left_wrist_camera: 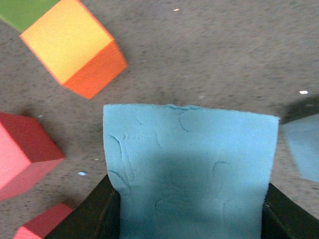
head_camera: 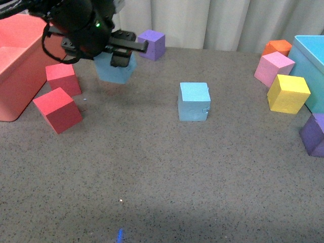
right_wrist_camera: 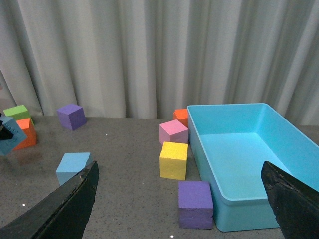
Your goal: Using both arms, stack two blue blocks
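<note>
The grey speckled tabletop (head_camera: 152, 177) is stretching across the whole scene, with a pale curtain (head_camera: 202, 20) hanging behind it. Out on the right the big turquoise bin (right_wrist_camera: 239, 159) is sitting open, and over on the far left a coral bin (head_camera: 15, 66) is resting at the edge. The left arm (head_camera: 76, 25) is reaching in from the upper left, small reddish-pink spots showing on it. The left tool (head_camera: 121, 53) is clamping the first blue block (head_camera: 114, 71) between its black fingers (left_wrist_camera: 94, 214) and holding it clear of the tabletop, with its shadow falling underneath. The right tool (right_wrist_camera: 179, 206) is hanging spread wide, gripping nothing. The second blue block (head_camera: 194, 101) is sitting flat near the middle of the tabletop, well apart from the lifted one, to its right and nearer the robot. Two red cubes (head_camera: 58, 109) are lying by the coral bin, the nearer one turned at an angle. A purple cube (head_camera: 152, 44) is sitting at the back, by the curtain. Beside the turquoise bin, an orange cube (head_camera: 277, 48), a pink cube (head_camera: 273, 68) and a yellow cube (head_camera: 287, 92) are clustering together, and another purple cube (head_camera: 315, 134) is sitting nearer the robot.
</note>
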`<state>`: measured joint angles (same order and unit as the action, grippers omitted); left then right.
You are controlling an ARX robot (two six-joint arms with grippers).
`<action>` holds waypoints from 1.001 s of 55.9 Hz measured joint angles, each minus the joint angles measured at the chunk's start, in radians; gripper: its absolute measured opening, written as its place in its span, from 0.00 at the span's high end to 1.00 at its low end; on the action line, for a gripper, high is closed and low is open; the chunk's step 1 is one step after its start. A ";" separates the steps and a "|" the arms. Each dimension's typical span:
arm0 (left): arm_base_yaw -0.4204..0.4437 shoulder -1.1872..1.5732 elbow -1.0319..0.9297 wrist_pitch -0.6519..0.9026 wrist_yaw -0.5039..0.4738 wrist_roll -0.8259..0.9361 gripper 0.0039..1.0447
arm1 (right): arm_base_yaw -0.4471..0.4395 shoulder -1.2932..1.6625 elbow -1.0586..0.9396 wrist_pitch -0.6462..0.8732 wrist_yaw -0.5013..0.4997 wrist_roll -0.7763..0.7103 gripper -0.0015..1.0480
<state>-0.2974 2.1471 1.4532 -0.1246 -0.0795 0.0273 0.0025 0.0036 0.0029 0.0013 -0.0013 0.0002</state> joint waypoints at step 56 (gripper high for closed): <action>-0.338 0.198 0.296 -0.190 -0.196 -0.137 0.55 | 0.000 0.000 0.000 0.000 0.000 0.000 0.09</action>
<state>-0.6350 2.3447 1.7489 -0.3145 -0.2752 -0.1101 0.0025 0.0036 0.0029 0.0013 -0.0013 0.0002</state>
